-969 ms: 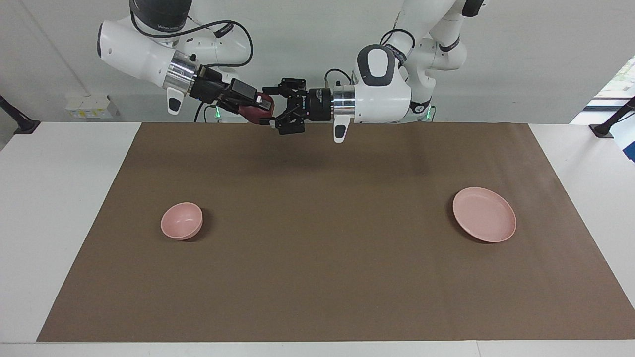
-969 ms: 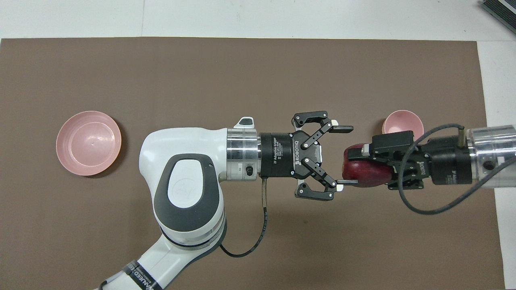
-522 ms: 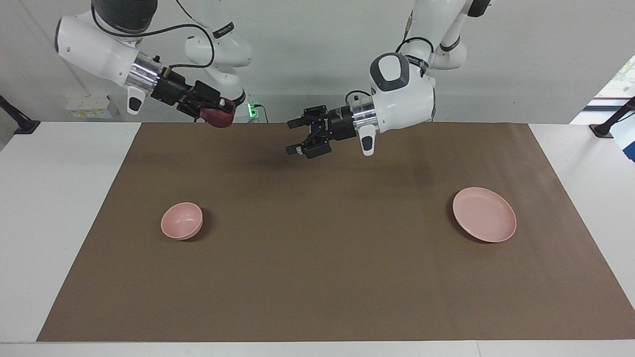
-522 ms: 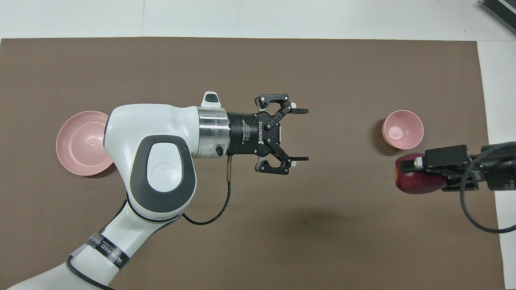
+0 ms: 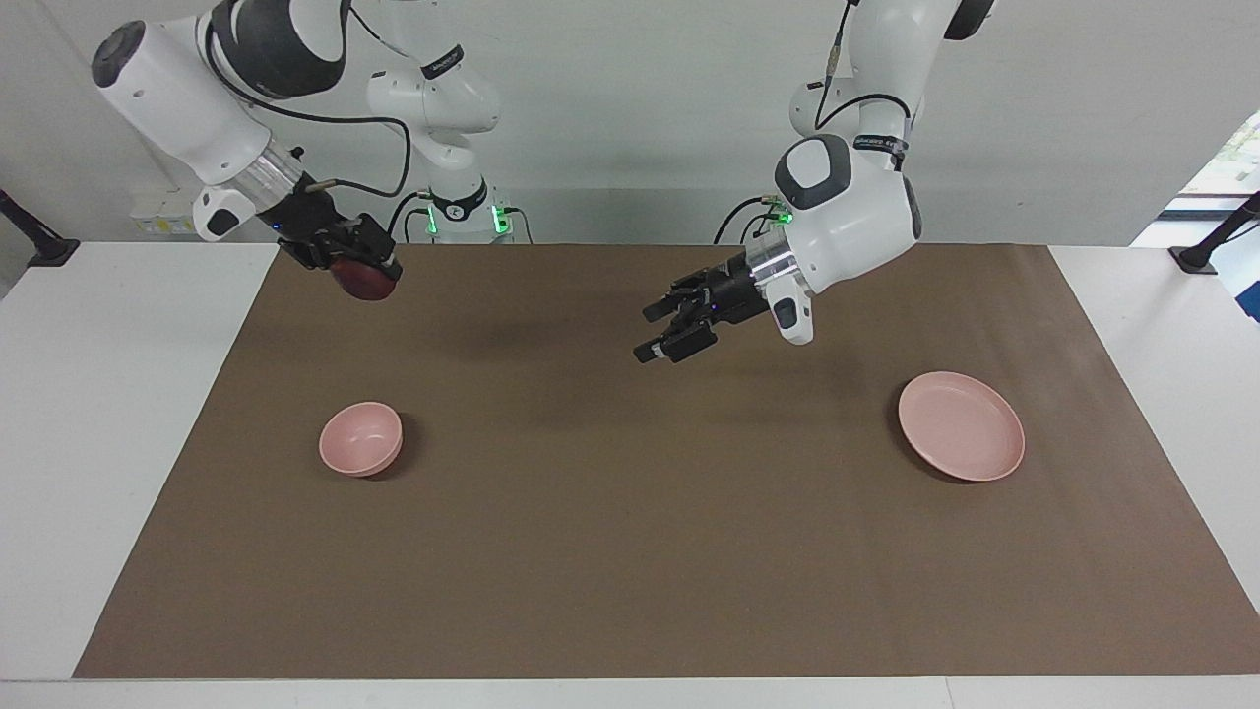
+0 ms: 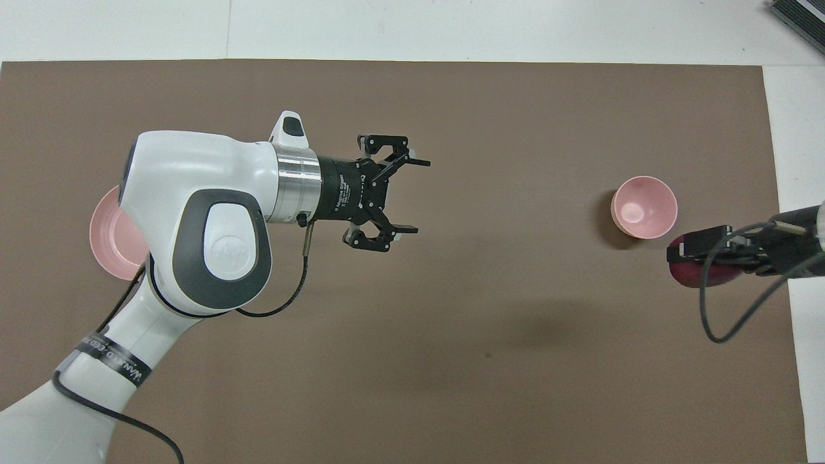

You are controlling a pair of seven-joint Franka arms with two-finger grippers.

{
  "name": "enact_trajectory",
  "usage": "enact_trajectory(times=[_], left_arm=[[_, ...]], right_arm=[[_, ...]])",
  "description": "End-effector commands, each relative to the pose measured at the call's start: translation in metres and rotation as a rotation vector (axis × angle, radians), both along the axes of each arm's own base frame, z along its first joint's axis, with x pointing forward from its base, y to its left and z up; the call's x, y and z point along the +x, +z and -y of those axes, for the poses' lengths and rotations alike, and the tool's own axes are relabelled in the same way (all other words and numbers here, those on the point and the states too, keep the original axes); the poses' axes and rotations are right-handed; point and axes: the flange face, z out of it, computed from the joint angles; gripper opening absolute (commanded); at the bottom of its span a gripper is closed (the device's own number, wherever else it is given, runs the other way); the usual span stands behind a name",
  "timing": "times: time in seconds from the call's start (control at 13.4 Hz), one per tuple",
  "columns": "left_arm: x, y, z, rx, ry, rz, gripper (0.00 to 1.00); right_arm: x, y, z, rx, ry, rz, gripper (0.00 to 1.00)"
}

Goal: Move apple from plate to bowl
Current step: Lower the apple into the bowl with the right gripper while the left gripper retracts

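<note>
My right gripper (image 5: 362,271) is shut on the dark red apple (image 5: 367,285) and holds it in the air over the mat's edge at the right arm's end, beside the bowl in the overhead view. The gripper (image 6: 695,258) and the apple (image 6: 691,277) show there too. The small pink bowl (image 5: 360,438) (image 6: 644,207) stands empty on the mat. My left gripper (image 5: 648,335) (image 6: 422,195) is open and empty in the air over the middle of the mat. The wide pink plate (image 5: 960,425) is empty; in the overhead view the plate (image 6: 103,238) is partly covered by the left arm.
A brown mat (image 5: 630,551) covers most of the white table (image 5: 118,414). A dark object (image 6: 799,16) lies at the table's corner, farthest from the robots at the right arm's end.
My right gripper has carried the apple from the middle toward the right arm's end and lower, close to the bowl. My left gripper, open, has drawn back toward the plate and dropped lower.
</note>
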Motion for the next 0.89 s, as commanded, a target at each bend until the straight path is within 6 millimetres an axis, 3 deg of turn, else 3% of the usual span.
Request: enact_trajectory(times=[0.0,0.15,0.22,0.3,0.52,0.67,0.82], left_arm=[[0.020,-0.015,-0.053,0.096,-0.044,0.028,1.00],[0.024,-0.023,-0.080,0.190,-0.151,0.081,1.00],[0.029,-0.027,-0.101,0.261,-0.188,0.108,1.00],[0.028,-0.033,-0.108,0.331,-0.241,0.125,1.00],[0.027,-0.042,-0.133,0.529,-0.383,0.159,1.00],[0.035,-0.041,-0.154,0.535,-0.353,0.158,1.00],[0.039,-0.041,-0.167,0.541,-0.323,0.147,1.00]], right_arm=[[0.034,-0.041,-0.008,-0.149,0.171,0.032,0.00],[0.060,-0.077,-0.001,-0.232,0.213,0.074,0.00],[0.071,-0.088,0.002,-0.296,0.245,0.106,0.00],[0.078,-0.093,0.005,-0.364,0.295,0.131,0.00],[0.093,-0.127,0.014,-0.410,0.368,0.149,0.00],[0.098,-0.153,0.012,-0.399,0.354,0.115,0.00],[0.102,-0.154,0.014,-0.403,0.341,0.135,0.00]])
